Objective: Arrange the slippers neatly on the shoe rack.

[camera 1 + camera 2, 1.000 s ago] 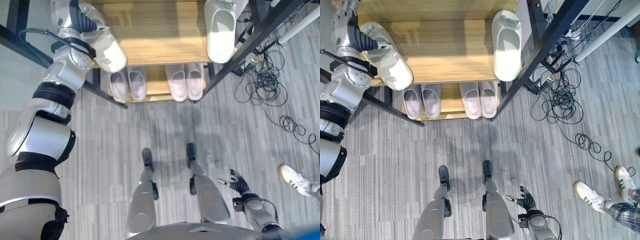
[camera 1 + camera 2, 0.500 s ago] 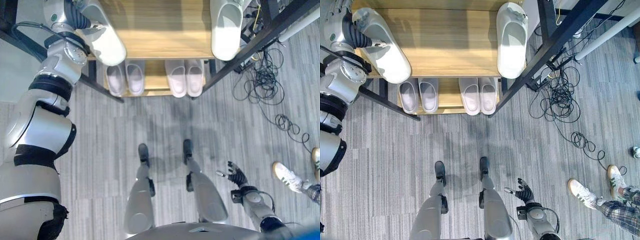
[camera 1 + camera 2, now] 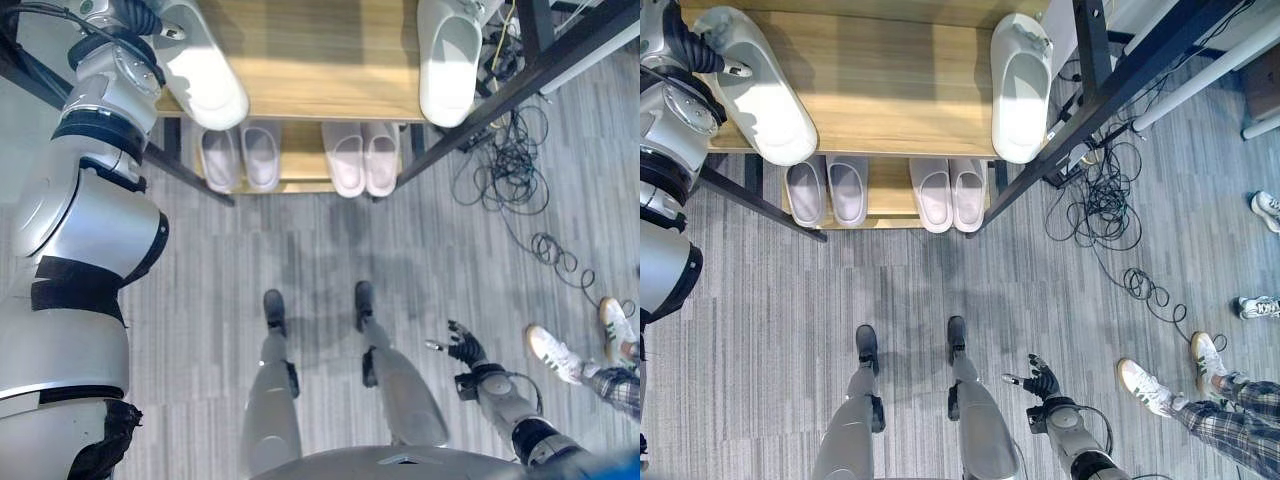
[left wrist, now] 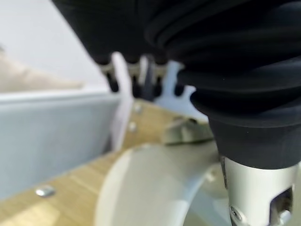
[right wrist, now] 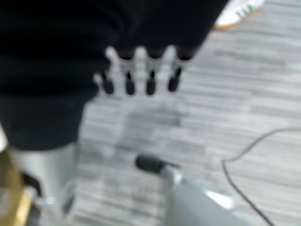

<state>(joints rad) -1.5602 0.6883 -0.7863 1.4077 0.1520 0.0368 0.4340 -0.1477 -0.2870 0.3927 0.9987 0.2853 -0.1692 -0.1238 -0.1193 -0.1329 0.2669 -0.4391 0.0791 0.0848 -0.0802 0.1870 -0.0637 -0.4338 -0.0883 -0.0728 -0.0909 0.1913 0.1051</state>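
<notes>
Two white slippers on the rack's [image 3: 890, 110] wooden top shelf: left slipper [image 3: 760, 90] lying at the shelf's left end, heel over the front edge, angled; right slipper [image 3: 1018, 85] at the right end, also overhanging the front edge, well apart from its mate. Left hand [image 4: 141, 77] up at the left slipper's toe, fingers reaching past it; open, not grasping. Right hand [image 3: 1040, 380] low beside the body, fingers spread and relaxed, holding nothing. Two pale pairs [image 3: 885, 190] side by side on the lower shelf, heels out, looking tidy. Judged partly done: top pair probably to be straightened and brought together. Grey striped floor [image 3: 790, 290] below; tangled black cables [image 3: 1110, 210] right of the rack; a person's sneakers [image 3: 1170, 375] at the right.
</notes>
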